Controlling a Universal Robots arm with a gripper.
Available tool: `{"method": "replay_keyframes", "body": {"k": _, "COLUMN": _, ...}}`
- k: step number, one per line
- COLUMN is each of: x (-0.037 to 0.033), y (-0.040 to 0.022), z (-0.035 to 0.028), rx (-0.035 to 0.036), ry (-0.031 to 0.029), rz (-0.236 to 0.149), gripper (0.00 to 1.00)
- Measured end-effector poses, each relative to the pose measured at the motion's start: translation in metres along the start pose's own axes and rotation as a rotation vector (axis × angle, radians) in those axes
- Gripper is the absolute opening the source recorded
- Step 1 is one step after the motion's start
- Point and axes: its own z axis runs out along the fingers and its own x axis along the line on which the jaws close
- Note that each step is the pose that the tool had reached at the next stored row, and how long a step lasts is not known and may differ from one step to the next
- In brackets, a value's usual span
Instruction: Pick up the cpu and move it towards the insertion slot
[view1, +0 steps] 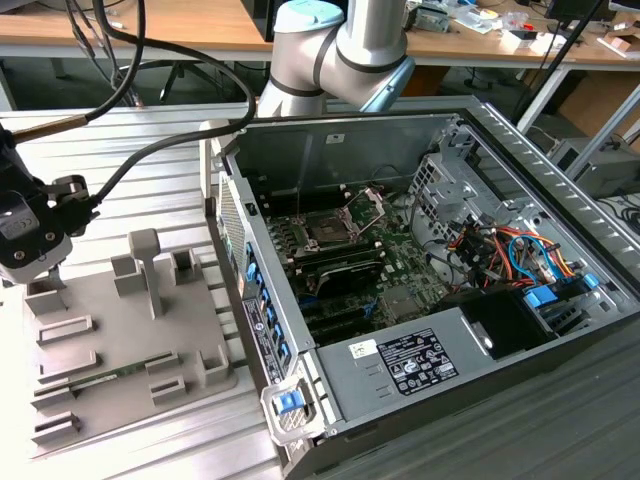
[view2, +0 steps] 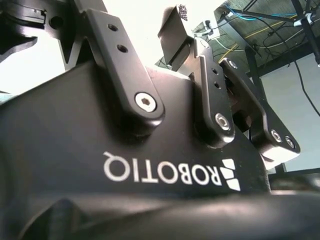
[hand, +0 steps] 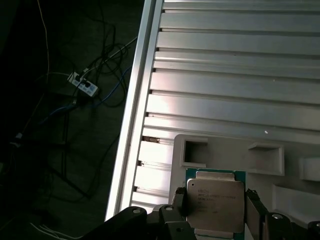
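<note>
Presently, the claw (hand: 214, 212) grips the cpu (hand: 216, 197) over the ribbed metal table (hand: 225, 85), cables (hand: 102, 97) littering the floor (hand: 20, 105).

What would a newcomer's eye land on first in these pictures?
Probably the open grey metal computer case filling the exterior view's right, its square silver-framed insertion slot exposed. Next, the small silvery square cpu right at the black gripper, over the pale grey plastic fixture plate at that view's left.
</note>
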Motion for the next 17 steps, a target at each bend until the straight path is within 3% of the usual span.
{"method": "replay_keyframes", "body": {"k": 17, "x": -0.0001, "y": 0.0007, "z": -0.0030, "rx": -0.0124, "ry": -0.0016, "rz": 0.000, "gripper": 0.55}}
